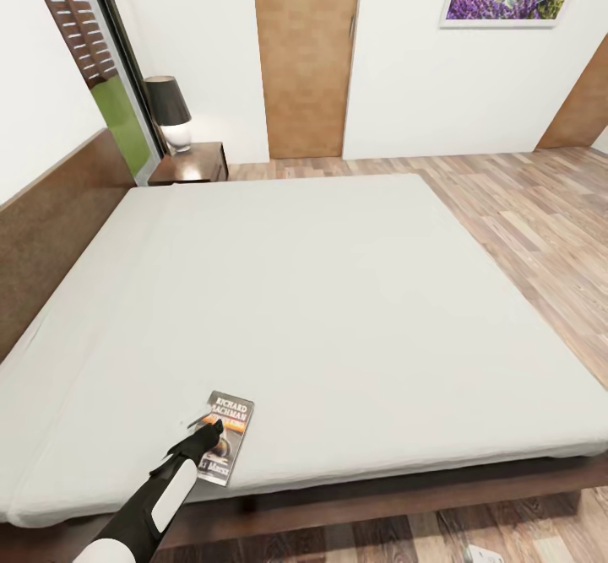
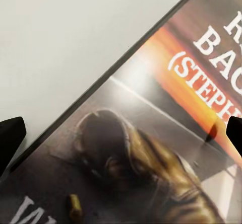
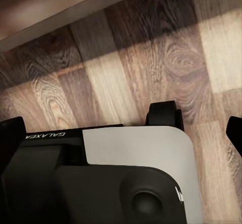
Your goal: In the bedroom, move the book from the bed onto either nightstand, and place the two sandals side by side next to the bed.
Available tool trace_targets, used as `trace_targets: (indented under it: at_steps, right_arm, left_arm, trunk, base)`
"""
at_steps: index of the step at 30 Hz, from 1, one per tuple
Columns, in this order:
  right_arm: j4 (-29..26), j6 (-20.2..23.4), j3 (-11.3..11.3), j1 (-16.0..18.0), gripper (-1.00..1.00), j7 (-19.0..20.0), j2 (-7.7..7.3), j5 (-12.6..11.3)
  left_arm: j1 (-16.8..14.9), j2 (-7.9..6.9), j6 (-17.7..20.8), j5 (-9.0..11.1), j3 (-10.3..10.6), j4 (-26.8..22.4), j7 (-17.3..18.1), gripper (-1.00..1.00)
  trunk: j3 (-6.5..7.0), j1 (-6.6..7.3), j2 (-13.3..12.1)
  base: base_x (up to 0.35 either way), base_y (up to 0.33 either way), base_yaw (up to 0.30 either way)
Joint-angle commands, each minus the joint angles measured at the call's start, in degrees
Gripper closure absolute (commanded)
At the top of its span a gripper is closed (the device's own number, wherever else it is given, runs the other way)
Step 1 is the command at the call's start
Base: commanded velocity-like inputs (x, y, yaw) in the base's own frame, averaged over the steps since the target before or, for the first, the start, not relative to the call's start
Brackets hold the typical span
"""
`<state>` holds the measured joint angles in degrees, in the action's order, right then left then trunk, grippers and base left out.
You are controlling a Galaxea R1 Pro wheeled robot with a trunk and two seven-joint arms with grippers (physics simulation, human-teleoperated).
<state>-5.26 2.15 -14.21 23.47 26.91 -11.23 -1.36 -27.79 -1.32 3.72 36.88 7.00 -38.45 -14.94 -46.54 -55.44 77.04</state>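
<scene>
The left hand (image 1: 205, 438) is hovering spread open over the book (image 1: 228, 435) — poised to grip it off the bed (image 1: 338, 293)

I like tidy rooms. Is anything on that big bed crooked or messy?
Only the small dark paperback book: it lies slanted near the side edge of the pale grey-white bed closest to me, under the left gripper. Nothing is spilled or broken.
</scene>
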Motion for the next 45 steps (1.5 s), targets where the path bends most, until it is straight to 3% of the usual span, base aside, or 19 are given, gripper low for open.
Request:
trace_targets:
  at_steps: [1,15,45]
  right_arm:
    - [0.0,0.2,-0.2,0.0,-1.00,0.2,-0.01,-0.1]
    - [0.0,0.2,-0.2,0.0,-1.00,0.3,0.02,-0.1]
    - [0.0,0.2,-0.2,0.0,-1.00,0.3,0.00,-0.1]
  left_arm:
    - [0.0,-0.09,0.1,0.4,0.4,-0.1,-0.5,-1.00]
    - [0.0,-0.09,0.1,0.4,0.4,-0.1,-0.5,-1.00]
    - [0.0,-0.09,0.1,0.4,0.4,-0.1,-0.5,-1.00]
  trunk:
    - [-0.04,0.01,0.0]
    - [-0.04,0.01,0.0]
    - [-0.04,0.01,0.0]
  base:
    - [-0.019,0.000,0.000]
    - [0.003,0.000,0.000]
    - [0.102,0.000,0.000]
